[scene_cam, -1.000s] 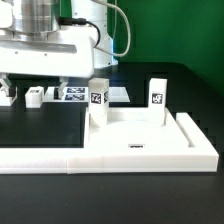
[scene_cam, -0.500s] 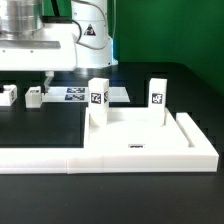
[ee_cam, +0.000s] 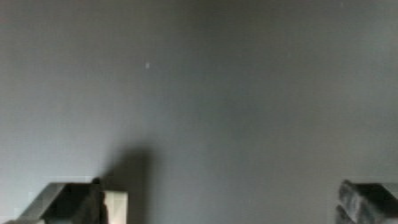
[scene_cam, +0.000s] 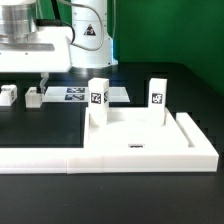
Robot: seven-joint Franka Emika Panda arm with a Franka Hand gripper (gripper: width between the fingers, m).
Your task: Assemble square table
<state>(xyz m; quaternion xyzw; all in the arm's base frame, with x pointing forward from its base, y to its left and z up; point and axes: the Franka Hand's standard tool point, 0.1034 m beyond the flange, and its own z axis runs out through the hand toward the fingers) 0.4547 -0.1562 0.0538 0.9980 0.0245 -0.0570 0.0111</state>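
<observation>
Arm point(scene_cam: 40, 45) has moved over black table point(scene_cam: 40, 125) bearing tabletop point(scene_cam: 130, 128); green wall point(scene_cam: 160, 30) behind.

Black bench point(scene_cam: 40, 125) bearing the tabletop point(scene_cam: 130, 130). Marker board point(scene_cam: 80, 95) and 2 loose legs point(scene_cam: 33, 96) lie behind the tabletop, with the L-shaped wall point(scene_cam: 40, 160) along its front.

- Tabletop point(scene_cam: 130, 128), well clear of the fingers point(ee_cam: 71, 205): white plastic, smooth, soft satin sheen.
- Upright legs point(scene_cam: 97, 97) on it: same white plastic, with matt black-and-white printed tags.
- Loose legs point(scene_cam: 34, 96), nearer the fingers: white plastic, smooth.
- Marker board point(scene_cam: 85, 95): flat white, matt, printed black.
- Table point(scene_cam: 40, 125): black, matt.
- Fingers: dark, dull finish.
</observation>
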